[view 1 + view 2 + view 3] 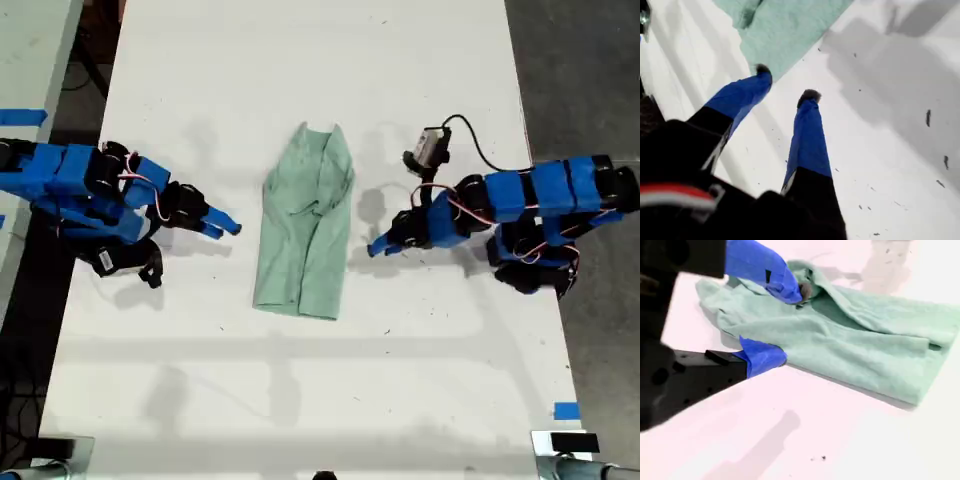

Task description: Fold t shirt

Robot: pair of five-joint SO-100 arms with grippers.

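The t shirt (303,228) lies at the centre of the exterior view on the white table (450,380), narrowed lengthwise and wrinkled. My first gripper (785,82) has its jaws spread, empty, just beside a cloth corner; my second gripper (789,325) is likewise spread at the long edge, one tip over a raised fold. The crosswise fold appears outstanding, so pinch both layers squarely; nothing obstructs, blue tape (566,410) lying well apart.
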